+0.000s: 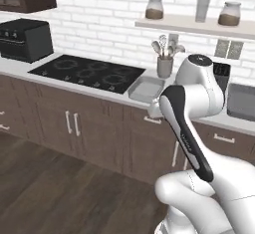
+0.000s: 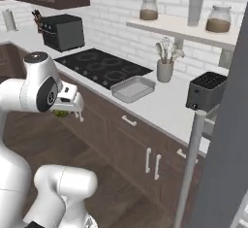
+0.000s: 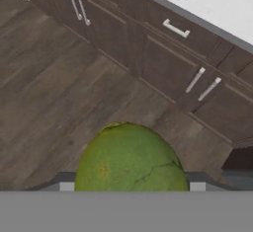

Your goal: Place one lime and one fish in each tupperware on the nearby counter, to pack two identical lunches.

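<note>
One lime [image 3: 129, 158] is being pinched by the gripper [image 2: 68, 111] above the floor, before the counter [image 2: 160, 106]; it is being carried to a tupperware on the counter.

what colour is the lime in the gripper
Yellow-green with a mottled, faintly cracked skin; the lime shows best in the hand view, close up above the wooden floor.

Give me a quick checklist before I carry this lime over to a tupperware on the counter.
1. Lime between the fingers: ok, it sits at the gripper over the wooden floor.
2. Firm grip on both sides: cannot tell, the fingertips are hidden.
3. Nearest tupperware free to receive: ok, it looks empty beside the cooktop.
4. Second tupperware: cannot tell, the arm hides part of it.
5. Fish located: cannot tell.
6. Counter around the tray: ok, bare in front; the utensil holder stands behind.
</note>
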Available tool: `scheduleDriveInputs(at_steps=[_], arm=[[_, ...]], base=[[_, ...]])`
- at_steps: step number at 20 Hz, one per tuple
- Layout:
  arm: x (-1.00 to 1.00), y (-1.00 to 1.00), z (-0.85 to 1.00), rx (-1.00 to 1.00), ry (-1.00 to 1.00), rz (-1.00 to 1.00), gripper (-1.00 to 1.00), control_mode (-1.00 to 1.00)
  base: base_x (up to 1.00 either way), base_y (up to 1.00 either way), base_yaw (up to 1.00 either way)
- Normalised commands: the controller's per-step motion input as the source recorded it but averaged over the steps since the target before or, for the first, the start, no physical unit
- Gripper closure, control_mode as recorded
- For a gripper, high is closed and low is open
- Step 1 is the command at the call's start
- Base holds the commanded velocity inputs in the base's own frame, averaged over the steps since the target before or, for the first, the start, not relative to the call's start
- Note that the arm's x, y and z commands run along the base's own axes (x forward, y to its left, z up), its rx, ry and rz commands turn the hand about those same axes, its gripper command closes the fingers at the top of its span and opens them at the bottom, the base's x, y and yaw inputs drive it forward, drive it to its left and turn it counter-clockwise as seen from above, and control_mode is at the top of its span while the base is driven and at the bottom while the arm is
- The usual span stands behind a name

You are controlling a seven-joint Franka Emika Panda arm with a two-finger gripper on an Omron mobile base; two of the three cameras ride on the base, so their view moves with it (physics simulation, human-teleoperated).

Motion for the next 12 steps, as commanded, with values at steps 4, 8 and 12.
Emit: scheduleDriveInputs(at_steps=[4,8,12], arm=[[0.00,0.00,0.00,0.00,0.00,0.00,1.00,1.00],[0.00,0.00,0.00,0.00,0.00,0.00,1.00,1.00],[0.00,0.00,0.00,0.00,0.00,0.00,1.00,1.00]], base=[[1.00,0.74,-0.36],[0.96,0.44,-0.64],[0.83,0.48,-0.72]])
